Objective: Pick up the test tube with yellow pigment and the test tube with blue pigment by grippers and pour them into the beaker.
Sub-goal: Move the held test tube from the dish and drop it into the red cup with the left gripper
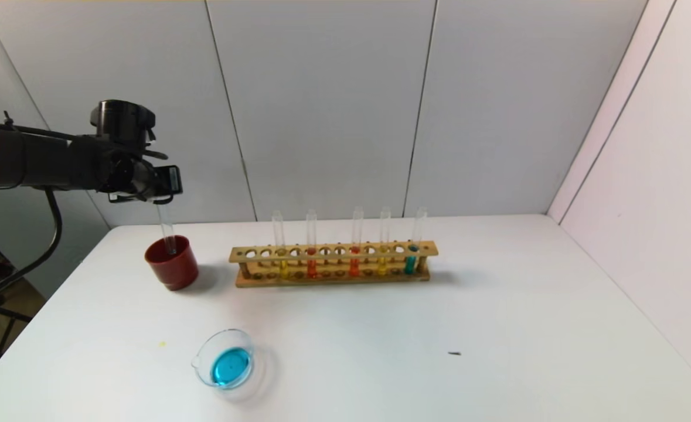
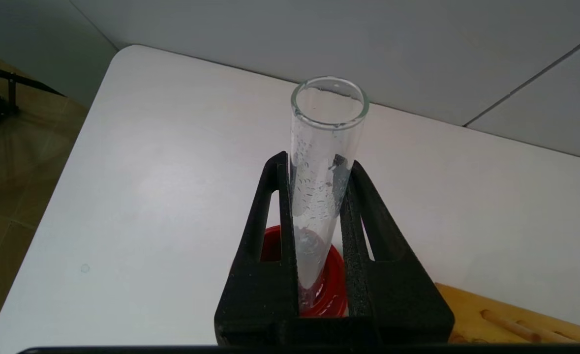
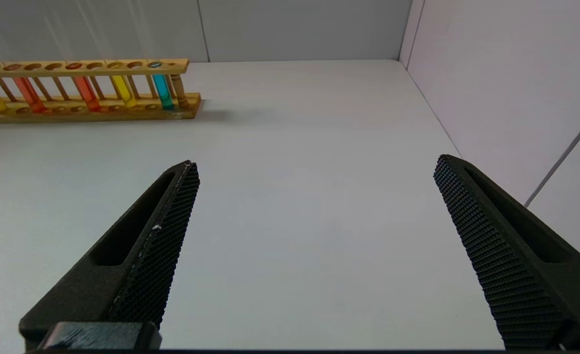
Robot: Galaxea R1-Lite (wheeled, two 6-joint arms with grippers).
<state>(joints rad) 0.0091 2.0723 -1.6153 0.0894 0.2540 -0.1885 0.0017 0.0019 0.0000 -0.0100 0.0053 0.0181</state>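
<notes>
Beaker [image 1: 225, 366], lower left of the head view, already holds blue liquid. Left gripper [image 1: 160, 196], upper left, clamps an emptied tube [image 1: 167, 231] over the red cup [image 1: 172, 262]; lower it straight before releasing. Right gripper [image 3: 314, 206] gapes empty.

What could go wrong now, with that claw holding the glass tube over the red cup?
The left claw grips an emptied, wet test tube whose bottom dips into the red cup. The wet glass might slip. A sideways move could tip the cup. The beaker holds only blue, so yellow remains to be poured.
</notes>
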